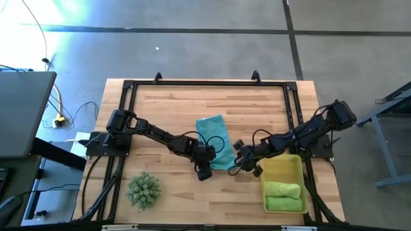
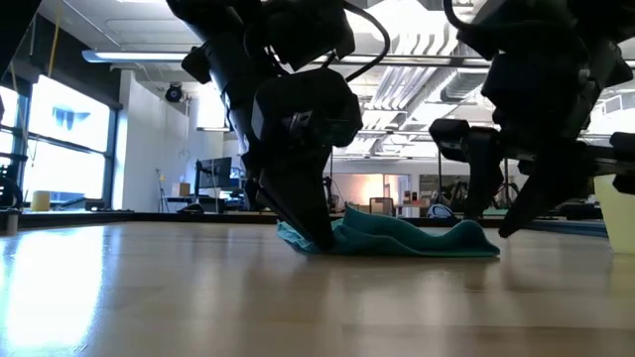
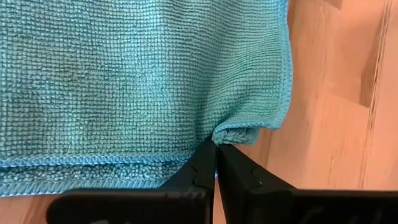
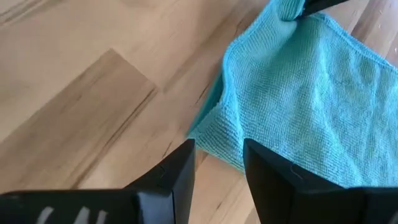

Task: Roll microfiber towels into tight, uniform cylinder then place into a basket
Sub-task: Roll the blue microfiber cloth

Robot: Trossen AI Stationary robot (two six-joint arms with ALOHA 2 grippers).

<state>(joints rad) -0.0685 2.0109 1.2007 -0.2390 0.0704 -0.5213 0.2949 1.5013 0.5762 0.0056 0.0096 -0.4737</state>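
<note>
Two tools flank the teal towel [image 1: 215, 142]'s near end.
Left tool [image 3: 216, 148] pinches its corner; right tool [image 4: 219, 163] (half-open, empty) sits just beside the opposite corner on the tabletop [image 1: 167, 109].

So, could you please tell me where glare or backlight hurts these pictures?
High view: white glare on the floor at upper left. Low view: both arms are dark silhouettes against bright ceiling lights, though the teal towel reads clearly. Wrist views: evenly lit.
</note>
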